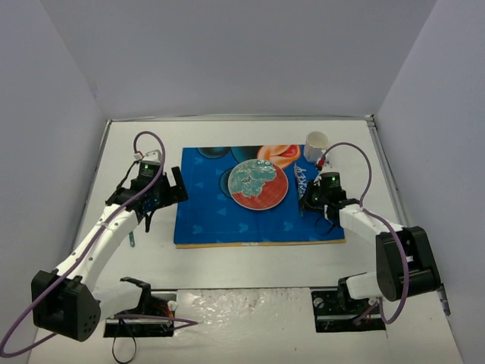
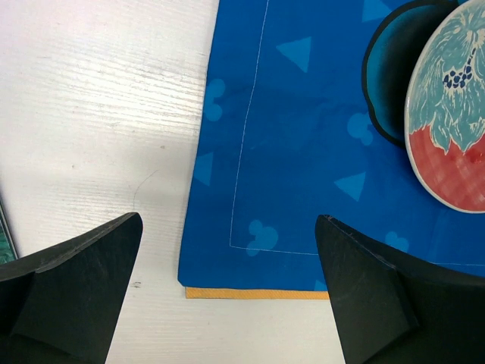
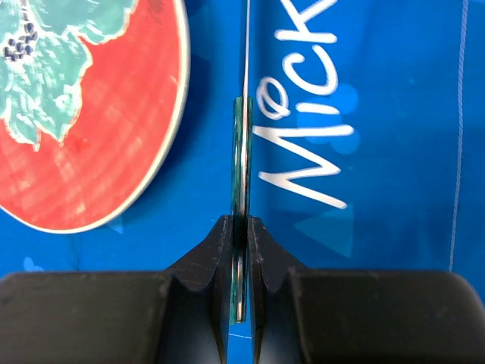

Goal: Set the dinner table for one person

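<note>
1. Utensil (image 3: 241,152), thin, green-handled, pinched edge-on in right gripper (image 3: 241,224); lower it flat just right of plate (image 1: 258,184).
2. Left gripper (image 2: 227,220) gapes empty over placemat (image 2: 303,152) edge; dinner table (image 1: 250,265) lies beneath.

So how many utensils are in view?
2. One green-handled utensil is in the right claw, right of the plate; a second utensil lies on the table left of the placemat. Arms could hide more.

Plate (image 1: 258,184) on placemat (image 1: 204,220); dinner table (image 2: 91,114) left holds a second utensil
</note>
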### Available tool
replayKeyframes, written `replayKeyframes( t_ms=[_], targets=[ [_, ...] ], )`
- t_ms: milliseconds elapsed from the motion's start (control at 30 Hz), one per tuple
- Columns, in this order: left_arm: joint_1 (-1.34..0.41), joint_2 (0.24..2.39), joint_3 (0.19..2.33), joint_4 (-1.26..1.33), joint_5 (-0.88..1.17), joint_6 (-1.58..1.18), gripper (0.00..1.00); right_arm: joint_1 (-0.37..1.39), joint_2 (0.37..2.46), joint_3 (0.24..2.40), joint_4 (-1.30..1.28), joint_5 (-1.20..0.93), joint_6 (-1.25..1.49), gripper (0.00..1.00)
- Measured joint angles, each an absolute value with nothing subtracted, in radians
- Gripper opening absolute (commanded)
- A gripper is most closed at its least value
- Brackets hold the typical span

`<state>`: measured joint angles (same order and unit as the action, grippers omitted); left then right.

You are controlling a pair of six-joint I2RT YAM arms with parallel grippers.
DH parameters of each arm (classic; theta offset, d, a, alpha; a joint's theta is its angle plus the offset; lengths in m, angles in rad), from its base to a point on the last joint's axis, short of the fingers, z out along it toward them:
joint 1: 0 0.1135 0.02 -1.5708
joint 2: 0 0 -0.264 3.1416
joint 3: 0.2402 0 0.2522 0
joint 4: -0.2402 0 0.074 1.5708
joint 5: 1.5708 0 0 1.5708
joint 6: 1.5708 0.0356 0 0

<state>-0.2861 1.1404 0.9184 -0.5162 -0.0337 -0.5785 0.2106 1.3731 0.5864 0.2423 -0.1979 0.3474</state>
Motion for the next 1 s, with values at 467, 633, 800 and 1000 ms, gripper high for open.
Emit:
replayKeyframes(
  t_ms=[467, 633, 800, 1000],
  targets=[
    [-0.272, 1.141, 0.918, -0.516, -0.009, -0.567, 0.96, 0.141, 1.393, 0.522, 0.289, -0.253, 0.379, 0.14],
    [-0.27, 1.141, 0.917, -0.517, -0.001, -0.567, 0.96, 0.131, 1.422, 0.522, 0.287, -0.252, 0.396, 0.3],
    [-0.262, 1.14, 0.904, -0.517, 0.0, -0.567, 0.96, 0.13, 1.422, 0.528, 0.283, -0.249, 0.406, 0.39],
    [-0.259, 1.14, 0.901, -0.52, 0.0, -0.567, 0.96, 0.13, 1.421, 0.572, 0.202, -0.211, 0.401, 0.42]
  ],
)
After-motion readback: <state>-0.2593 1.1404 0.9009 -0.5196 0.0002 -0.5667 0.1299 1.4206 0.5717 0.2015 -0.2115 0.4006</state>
